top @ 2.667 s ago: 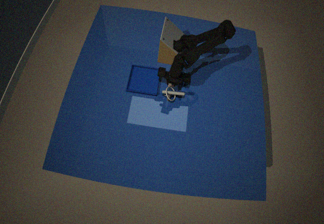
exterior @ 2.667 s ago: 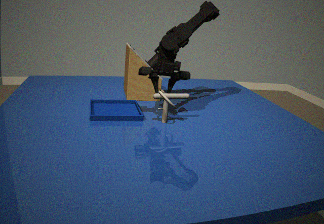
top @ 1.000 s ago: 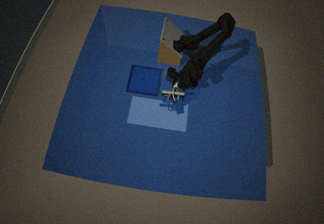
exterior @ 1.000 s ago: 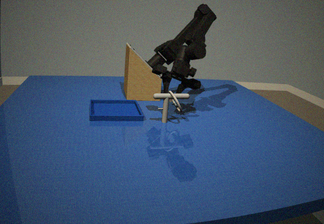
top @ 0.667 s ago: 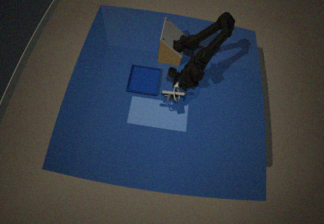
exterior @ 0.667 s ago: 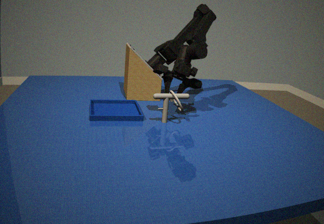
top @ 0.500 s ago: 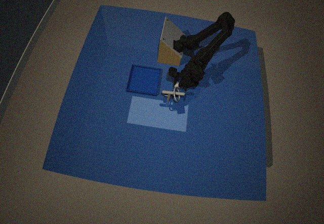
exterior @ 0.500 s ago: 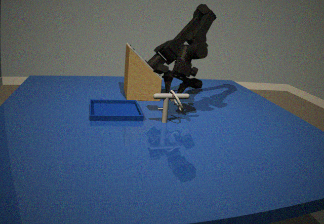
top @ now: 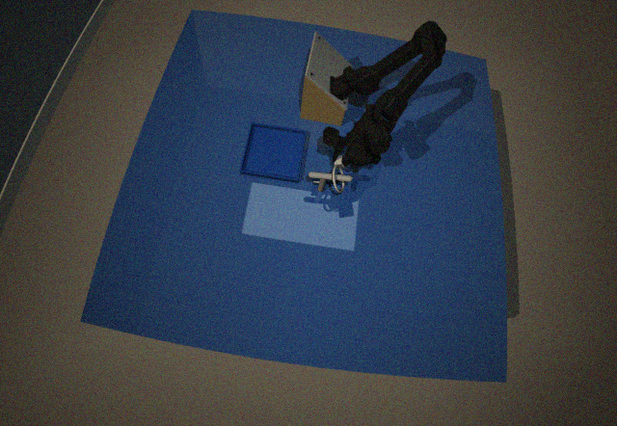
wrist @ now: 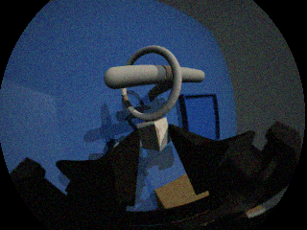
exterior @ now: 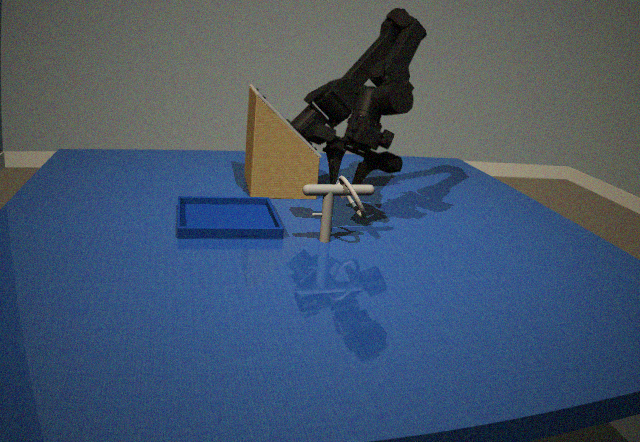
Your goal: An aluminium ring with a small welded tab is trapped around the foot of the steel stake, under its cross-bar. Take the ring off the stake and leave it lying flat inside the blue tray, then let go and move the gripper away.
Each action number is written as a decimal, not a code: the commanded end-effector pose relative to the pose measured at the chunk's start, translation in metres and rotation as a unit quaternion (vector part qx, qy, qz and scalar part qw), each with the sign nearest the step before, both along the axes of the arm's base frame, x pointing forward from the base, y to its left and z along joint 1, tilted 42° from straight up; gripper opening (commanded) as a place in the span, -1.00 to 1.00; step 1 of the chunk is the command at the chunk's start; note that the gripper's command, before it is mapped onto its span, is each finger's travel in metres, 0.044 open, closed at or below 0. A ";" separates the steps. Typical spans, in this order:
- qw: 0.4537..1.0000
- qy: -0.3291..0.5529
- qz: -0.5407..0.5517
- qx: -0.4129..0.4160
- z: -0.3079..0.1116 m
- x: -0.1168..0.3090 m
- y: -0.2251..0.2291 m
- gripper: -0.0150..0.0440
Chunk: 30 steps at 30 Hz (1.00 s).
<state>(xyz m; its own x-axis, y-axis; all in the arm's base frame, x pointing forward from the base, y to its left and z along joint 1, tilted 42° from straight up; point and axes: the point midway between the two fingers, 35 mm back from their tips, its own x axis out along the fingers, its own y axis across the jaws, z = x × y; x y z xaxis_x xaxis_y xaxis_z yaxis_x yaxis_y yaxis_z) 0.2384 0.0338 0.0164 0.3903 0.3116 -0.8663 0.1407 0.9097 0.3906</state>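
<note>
Black fingers [top: 340, 161] [exterior: 344, 177] are shut on the small welded tab [top: 338, 161] [wrist: 155, 133] of the aluminium ring [top: 334, 174] [exterior: 353, 195] [wrist: 177, 91]. The tab looks like a little pale block, and it sits right between the two tips in the wrist view.

The ring is up off the bench [top: 423, 286] [exterior: 320, 365] [wrist: 72, 48] and it leans over on a slant. It goes around the cross-bar [top: 318, 175] [exterior: 317, 189] [wrist: 129, 77], so the bar pokes through the hole. It is not off the stake [top: 321, 185] [exterior: 326, 220] [wrist: 160, 89] yet. In the outside view, the ring is on the side of the post that is away from the tray. I cannot tell if the ring touches the bar.

The stake stands up straight like a big letter T. A short thin peg [exterior: 316, 214] sticks out low on its tray side.

The blue tray [top: 274, 177] [exterior: 230, 233] [wrist: 217, 115] lies flat near the stake, with low walls all around. Nothing is in it. Behind it is a wooden block [top: 321, 105] [exterior: 281, 155] [wrist: 175, 193] with a sloping top, and the black arm [top: 393, 60] [exterior: 395, 60] is fixed to that slope. The arm bends up high and then comes down to the ring.
</note>
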 end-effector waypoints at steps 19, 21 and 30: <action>1.000 -0.007 -0.003 -0.001 0.012 0.002 0.001 -0.49; 1.000 -0.007 -0.003 -0.001 0.014 0.002 0.001 -0.49; 1.000 -0.007 -0.003 -0.001 0.016 0.001 0.001 -0.49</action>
